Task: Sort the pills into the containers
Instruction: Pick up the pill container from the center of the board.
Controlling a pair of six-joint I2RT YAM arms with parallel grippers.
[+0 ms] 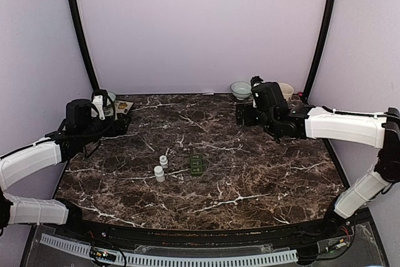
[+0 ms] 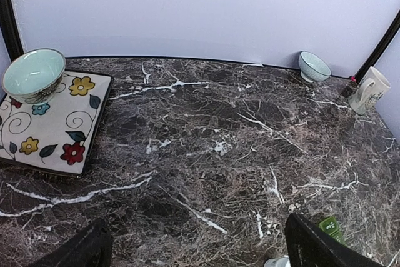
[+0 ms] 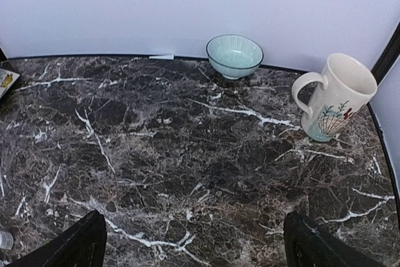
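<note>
The containers [image 1: 197, 164] are one small dark green box with a row of compartments, lying mid-table. Its corner [image 2: 331, 226] shows beside my right finger in the left wrist view. Two small white bottles [image 1: 163, 161] [image 1: 159, 174] stand just left of it, and one cap [image 2: 278, 262] peeks in at the left wrist view's bottom edge. No loose pills are visible. My left gripper [image 1: 115, 124] [image 2: 197, 242] hovers open over the table's left side, holding nothing. My right gripper [image 1: 242, 115] [image 3: 194, 239] is open and empty at the back right.
A floral square plate [image 2: 50, 123] carries a pale green bowl [image 2: 34, 73] at the back left. Another pale bowl [image 3: 234, 54] and a cream mug [image 3: 337, 98] stand against the back wall on the right. Purple walls enclose the table.
</note>
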